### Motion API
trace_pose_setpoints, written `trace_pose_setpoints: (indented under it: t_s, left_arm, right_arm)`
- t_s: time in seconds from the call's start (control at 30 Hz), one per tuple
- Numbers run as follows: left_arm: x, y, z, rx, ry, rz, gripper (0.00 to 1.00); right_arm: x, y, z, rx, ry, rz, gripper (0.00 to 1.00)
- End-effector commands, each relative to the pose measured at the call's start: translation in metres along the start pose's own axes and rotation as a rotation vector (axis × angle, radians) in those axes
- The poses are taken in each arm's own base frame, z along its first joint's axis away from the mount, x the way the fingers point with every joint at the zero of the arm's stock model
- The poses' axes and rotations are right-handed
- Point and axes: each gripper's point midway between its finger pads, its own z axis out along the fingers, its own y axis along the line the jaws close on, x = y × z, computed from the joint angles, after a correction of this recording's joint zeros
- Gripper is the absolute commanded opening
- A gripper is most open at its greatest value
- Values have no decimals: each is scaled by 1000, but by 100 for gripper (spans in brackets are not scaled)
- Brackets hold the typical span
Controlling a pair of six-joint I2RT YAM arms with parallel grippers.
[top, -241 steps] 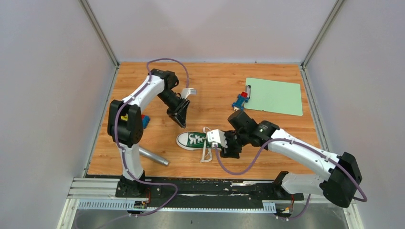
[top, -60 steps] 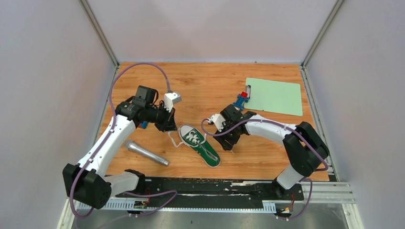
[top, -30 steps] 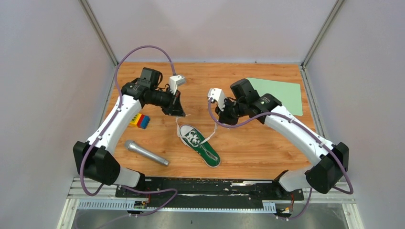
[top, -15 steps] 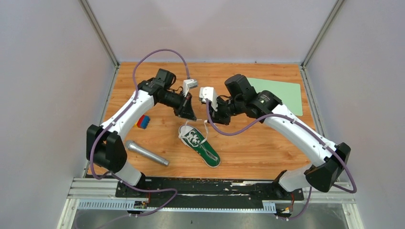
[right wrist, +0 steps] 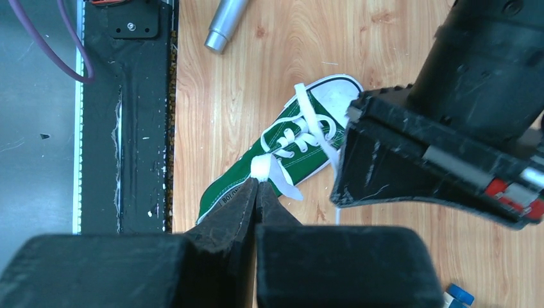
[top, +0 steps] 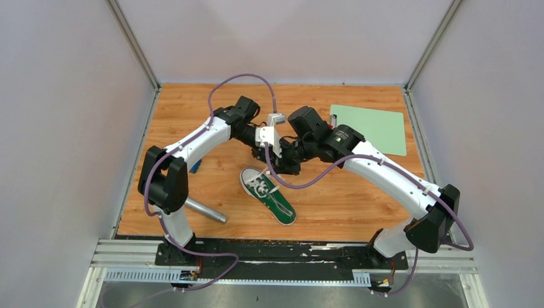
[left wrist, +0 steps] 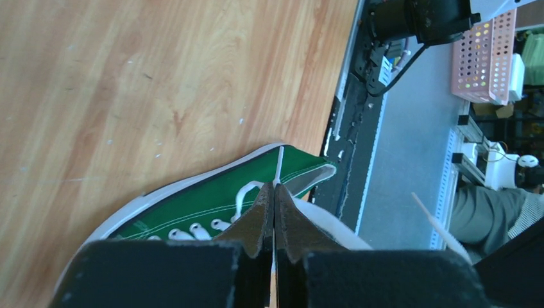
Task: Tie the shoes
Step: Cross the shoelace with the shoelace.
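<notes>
Top view: small green canvas sneaker (top: 269, 196) is lying mid wooden table (top: 359, 192)
Left wrist: left gripper (left wrist: 274, 192) is pinching one flat white lace (left wrist: 280, 168), jaws fully closed
Right wrist: right gripper (right wrist: 255, 186) is clamping the other lace (right wrist: 263, 168); crowding risks a collision, tugging a lace free

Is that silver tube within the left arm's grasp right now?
Probably not yet: the left hand is shut on a white lace above the shoe. The silver tube lies unblocked, so letting go comes first.

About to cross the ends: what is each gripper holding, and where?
The left gripper is shut on one white lace of the green sneaker; right gripper on the other lace, both pinched at the tips.
</notes>
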Motion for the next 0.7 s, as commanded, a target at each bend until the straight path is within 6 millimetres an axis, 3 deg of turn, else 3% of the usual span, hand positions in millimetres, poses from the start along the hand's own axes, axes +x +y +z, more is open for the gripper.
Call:
trace_pose_setpoints:
  t_s: [0.0, 0.07, 0.17, 0.2, 0.27, 0.37, 0.47, 0.53, 0.67]
  left_arm:
    - [-11, -16, 7, 47, -5, 12, 3]
    - [-7, -14, 12, 42, 14, 10, 9]
    - [-2, 10, 15, -83, 40, -8, 33]
    - [-2, 17, 12, -131, 43, -4, 37]
    - [-8, 38, -2, -288, 44, 10, 46]
    - [-23, 43, -24, -346, -14, 2, 62]
    - [-28, 52, -51, -386, -63, -9, 65]
    - [-17, 52, -57, -387, -37, 7, 65]
    - [22, 46, -51, -342, 19, 7, 64]
  right_arm:
    - [-10, -5, 3, 21, -38, -39, 0]
    - [-7, -4, 5, 23, -30, -39, 0]
    - [1, -6, 9, 33, -5, -35, 0]
    - [3, -7, 10, 36, 0, -33, 0]
    - [6, -7, 10, 42, 10, -30, 0]
    - [12, -8, 12, 47, 21, -28, 0]
    - [18, -8, 15, 48, 32, -18, 0]
    - [19, -8, 16, 50, 34, -10, 0]
    - [11, -12, 16, 64, 14, 0, 0]
